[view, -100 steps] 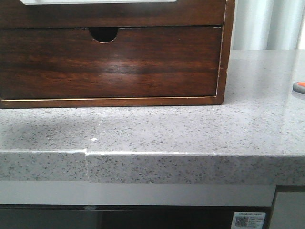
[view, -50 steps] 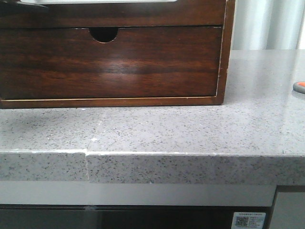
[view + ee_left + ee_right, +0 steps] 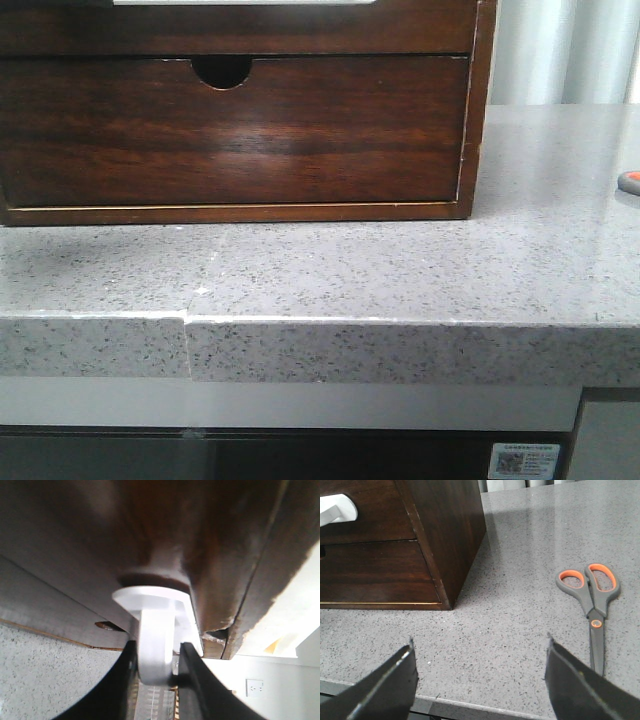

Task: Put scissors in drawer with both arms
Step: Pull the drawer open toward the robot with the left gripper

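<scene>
The drawer [image 3: 240, 30] is the upper one of a dark brown wooden cabinet; only its lower edge and a whitish strip [image 3: 240, 2] show at the top of the front view. In the left wrist view my left gripper [image 3: 156, 667] is shut on the drawer's white handle [image 3: 152, 630], right up against the dark wood [image 3: 75, 540]. The scissors [image 3: 592, 600], orange and grey handles, lie flat on the counter right of the cabinet. My right gripper [image 3: 480, 675] is open and empty above the counter's front edge, short of the scissors. One handle loop [image 3: 630, 181] shows in the front view.
The lower drawer front [image 3: 222, 130] with a half-round notch [image 3: 222, 68] is closed. The cabinet's right side [image 3: 450, 525] stands left of the scissors. The grey speckled counter [image 3: 400, 270] has a seam [image 3: 188, 320] in its front edge. Only my right gripper is outside the front view.
In the front view the whitish strip's visible left end has moved right, and the whole scene has shifted slightly right. A dark shape crossed the top left corner half a second ago.
</scene>
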Motion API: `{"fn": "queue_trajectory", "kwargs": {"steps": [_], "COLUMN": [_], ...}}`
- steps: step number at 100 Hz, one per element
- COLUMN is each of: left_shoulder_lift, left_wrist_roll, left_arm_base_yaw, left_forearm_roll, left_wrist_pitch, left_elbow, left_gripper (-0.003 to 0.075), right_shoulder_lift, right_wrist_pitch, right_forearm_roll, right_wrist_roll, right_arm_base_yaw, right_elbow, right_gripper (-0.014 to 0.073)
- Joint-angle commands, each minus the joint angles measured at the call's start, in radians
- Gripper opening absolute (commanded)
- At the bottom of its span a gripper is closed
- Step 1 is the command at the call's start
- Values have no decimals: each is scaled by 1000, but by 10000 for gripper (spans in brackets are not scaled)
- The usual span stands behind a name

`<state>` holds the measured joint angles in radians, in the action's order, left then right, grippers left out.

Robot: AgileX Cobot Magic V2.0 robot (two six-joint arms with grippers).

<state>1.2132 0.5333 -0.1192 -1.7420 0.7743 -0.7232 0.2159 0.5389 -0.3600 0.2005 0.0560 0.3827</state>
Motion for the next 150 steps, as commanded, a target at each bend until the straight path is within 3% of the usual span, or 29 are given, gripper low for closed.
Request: {"fn": "queue_trajectory", "kwargs": {"steps": [1, 34, 58, 67, 82, 90, 100, 113, 128, 141, 150], "left_shoulder_lift": [-78, -412, -564, -571, -571, -584, -631, -736, -879, -973, -1021], "left_wrist_roll": [69, 54, 38, 38, 61, 101, 101, 101, 101, 101, 101], "left_arm_base_yaw": [-14, -153, -170, -170, -170, -170, -170, -170, -170, -170, -170], "left_forearm_roll": [3, -48, -48, -48, -39, -18, 27, 140, 320, 458, 510], "left_wrist_pitch": [17, -120, -155, -148, -134, -160, -246, -370, -381, -356, -345], "left_elbow": [0, 220, 285, 285, 285, 285, 285, 285, 285, 285, 285], "left_gripper": [-19, -19, 9, 150, 585, 673, 616, 449, 232, -18, -19], "right_shoulder_lift": [20, 20, 20, 20, 20, 20, 23, 41, 134, 295, 446], "right_wrist_pitch": [-72, -103, -126, -134, -134, -134, -128, -119, -105, -37, 62], "right_forearm_roll": [-6, -6, -6, -6, -6, -10, -12, -12, 7, 193, 332], "right_wrist_roll": [8, 8, 8, 8, 8, 5, -57, -104, -113, -248, -305], "right_arm_base_yaw": [-6, -6, -6, -6, -6, -6, -6, -6, -6, -6, -6], "right_elbow": [22, 22, 22, 22, 22, 24, 37, 69, 132, 232, 316], "right_gripper": [484, 484, 484, 484, 484, 484, 484, 484, 483, 483, 483]}}
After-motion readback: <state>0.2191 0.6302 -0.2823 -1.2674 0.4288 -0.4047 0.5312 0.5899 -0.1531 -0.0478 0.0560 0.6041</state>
